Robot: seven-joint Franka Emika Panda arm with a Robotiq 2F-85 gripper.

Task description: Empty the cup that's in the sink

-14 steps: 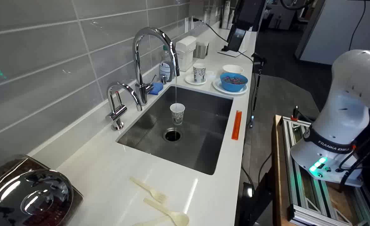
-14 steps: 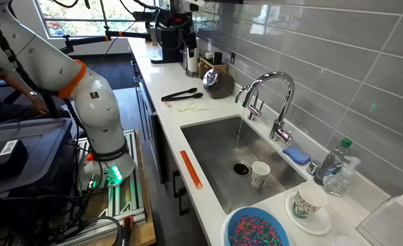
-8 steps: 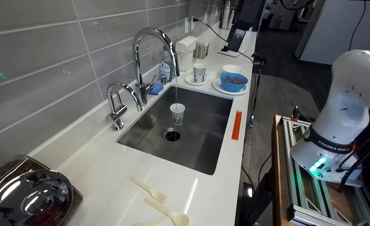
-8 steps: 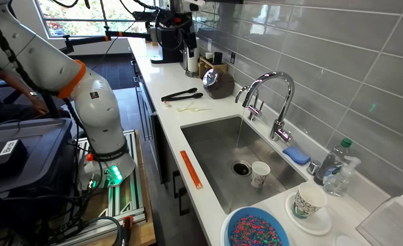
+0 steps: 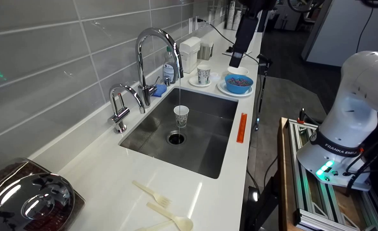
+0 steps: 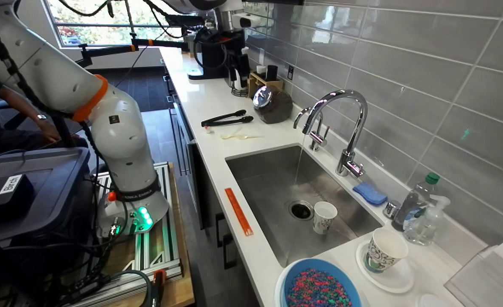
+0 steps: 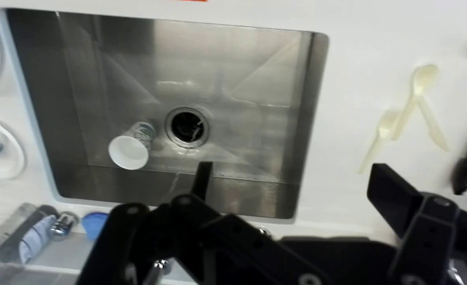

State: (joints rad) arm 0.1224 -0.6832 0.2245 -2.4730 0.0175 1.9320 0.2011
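Nearest in the wrist view is the Robotiq gripper [image 7: 294, 176], its black fingers [image 7: 203, 180] spread wide with nothing between them. It hangs well above the sink [image 7: 257, 130], one finger seen against its steel and the other against the white counter [image 7: 344, 79]. Nothing is grasped, so I take the step in hand to be getting into place for the pick; the emptying looks not yet begun.

Below, a thin stream of water [image 5: 180, 91] falls from the tall gooseneck faucet [image 5: 140, 64], and in the wrist view it shows against the dark drain hole [image 7: 186, 126]. Just beside that hole stands the task's thing, a white patterned paper cup [image 7: 132, 147], upright on the floor of the sink, mouth up and outside the span of the fingers. What it holds cannot be made out.

The next move likely calls for a sideways shift that brings the paper cup between the fingers, then a descent into the sink that keeps clear of the faucet. The squeeze should be light, as thin paper may buckle, and after a lift the tilt should send whatever is inside toward the drain hole.

Farther off, on the counter past the end of the sink, a similarly printed cup [image 5: 204, 74] stands on a saucer [image 5: 193, 82] near a blue bowl [image 5: 239, 89] of multicoloured bits [image 5: 238, 82].
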